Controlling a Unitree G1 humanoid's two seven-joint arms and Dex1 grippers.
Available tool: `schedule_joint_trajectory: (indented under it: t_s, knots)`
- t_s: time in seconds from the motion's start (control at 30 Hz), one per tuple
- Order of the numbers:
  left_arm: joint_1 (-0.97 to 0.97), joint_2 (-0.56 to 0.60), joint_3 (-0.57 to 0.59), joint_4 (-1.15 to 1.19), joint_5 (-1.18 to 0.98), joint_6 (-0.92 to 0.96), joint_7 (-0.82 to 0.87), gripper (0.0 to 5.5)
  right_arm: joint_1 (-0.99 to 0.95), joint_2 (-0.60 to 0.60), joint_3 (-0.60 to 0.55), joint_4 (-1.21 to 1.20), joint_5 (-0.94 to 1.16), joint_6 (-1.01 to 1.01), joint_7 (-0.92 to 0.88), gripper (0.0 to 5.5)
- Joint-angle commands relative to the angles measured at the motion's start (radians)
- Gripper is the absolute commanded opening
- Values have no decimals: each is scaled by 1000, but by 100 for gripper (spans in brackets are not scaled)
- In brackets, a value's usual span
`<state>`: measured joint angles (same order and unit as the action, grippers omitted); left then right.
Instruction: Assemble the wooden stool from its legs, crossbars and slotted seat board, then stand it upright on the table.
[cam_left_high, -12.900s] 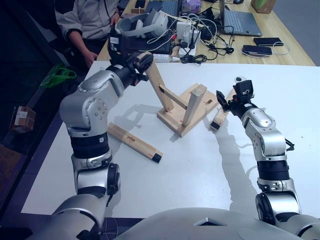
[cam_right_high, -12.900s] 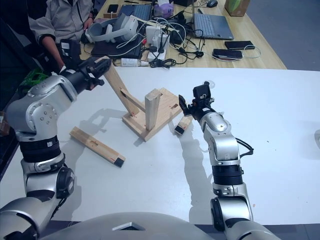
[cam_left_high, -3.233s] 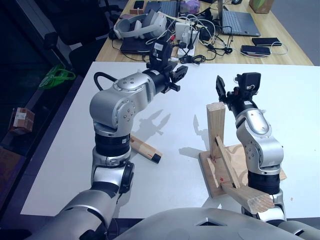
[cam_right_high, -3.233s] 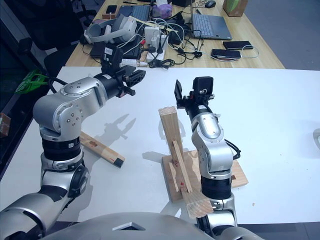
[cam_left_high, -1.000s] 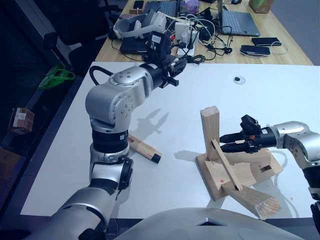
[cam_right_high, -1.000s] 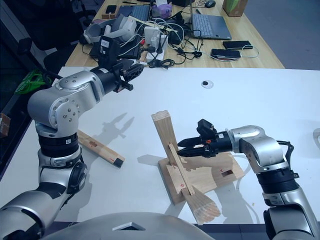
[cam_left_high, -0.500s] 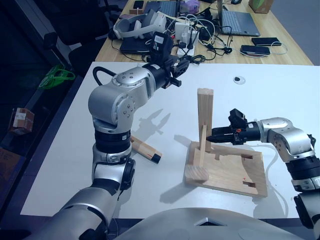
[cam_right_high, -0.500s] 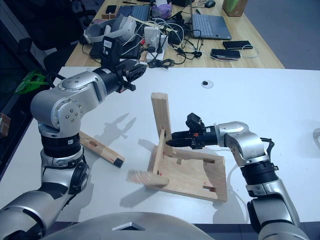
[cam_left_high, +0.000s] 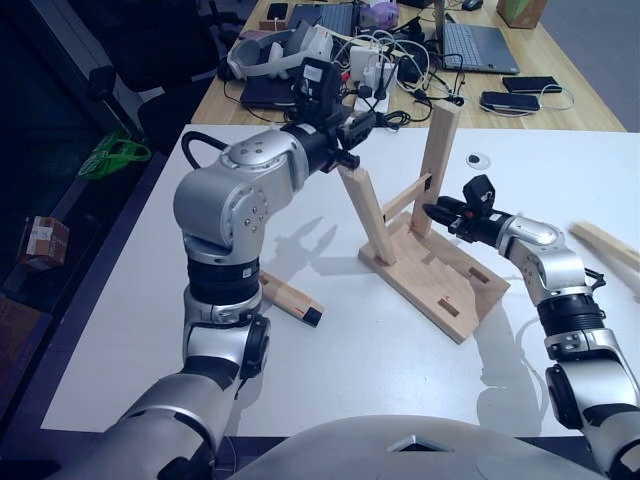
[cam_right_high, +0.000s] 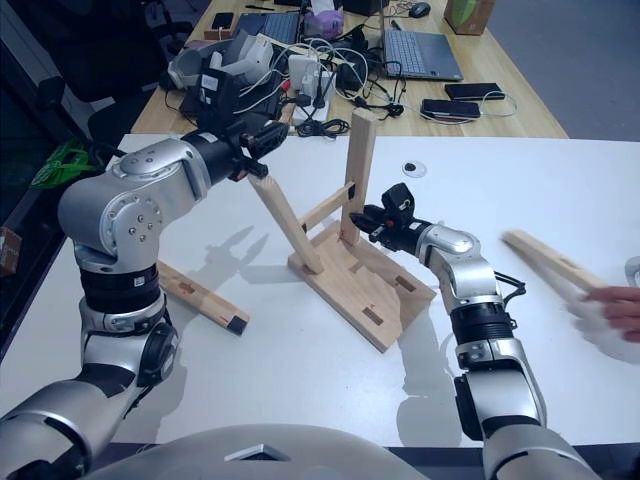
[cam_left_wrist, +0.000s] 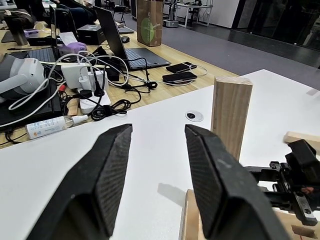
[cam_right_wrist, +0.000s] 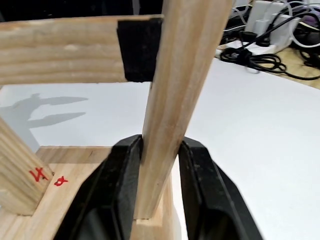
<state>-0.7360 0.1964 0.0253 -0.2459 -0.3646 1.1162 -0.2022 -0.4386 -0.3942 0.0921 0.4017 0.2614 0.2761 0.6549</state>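
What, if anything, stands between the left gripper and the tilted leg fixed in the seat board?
Nothing visible does. The open left gripper hovers close to the top end of the tilted leg, with no part between them. The upright leg, clamped by the right gripper, stands farther off, out of the way.

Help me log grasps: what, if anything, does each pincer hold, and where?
Right pincer grips the upright leg low down, just above the seat board. Left pincer is open, holding nothing.

right pincer (cam_right_wrist: 159, 165) clamped on upright leg (cam_right_wrist: 187, 70) just above seat board (cam_right_wrist: 80, 160), black-tipped crossbar (cam_right_wrist: 60, 50) meets leg, white bench (cam_right_wrist: 265, 140) behind
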Motion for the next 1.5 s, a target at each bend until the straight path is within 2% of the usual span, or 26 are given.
schedule_joint_trajectory:
  t_s: [0.03, 0.17, 0.3, 0.47, 0.6, 0.7, 0.83, 0.87, 1.1, 1.2, 1.3, 1.43, 1.5]
  knots:
    - [-39, 3, 53, 43, 28, -54, 43, 197, 53, 39, 6, 16, -100, 40, -166, 103]
    - [-90, -32, 173, 105, 75, -227, 172, 197, 77, 119, 11, -39, -127, 84, -325, 103]
    - [-99, -43, 238, 155, 110, -331, 274, 197, 62, 230, -13, -62, -136, 137, -502, 103]
    - [-84, -59, 225, 161, 110, -335, 292, 197, -8, 362, -88, -6, -129, 170, -709, 103]
    - [-61, -58, 201, 160, 111, -309, 282, 197, -30, 421, -130, 22, -137, 166, -815, 103]
    - [-41, -58, 184, 154, 110, -288, 272, 197, -29, 454, -159, 12, -116, 137, -824, 103]
    - [-28, -60, 169, 140, 106, -273, 266, 197, -26, 449, -155, -47, -98, 83, -738, 103]
    - [-26, -60, 166, 138, 106, -272, 264, 197, -22, 440, -151, -63, -92, 82, -710, 138]
    - [-13, -38, 157, 116, 102, -245, 235, 197, 4, 413, -145, -126, -91, 111, -636, 254]
    - [40, 81, 122, 65, 89, -187, 118, 197, 45, 380, -144, -200, -101, 162, -622, 304]
    - [159, 344, 43, 15, 105, -158, -95, 197, 108, 326, -158, -302, -113, 214, -614, 357]
    - [371, 694, -40, -65, 137, -227, -386, 197, 204, 272, -196, -414, -118, 278, -620, 363]
    - [462, 802, -52, -97, 151, -276, -482, 197, 242, 258, -200, -454, -122, 298, -621, 363]
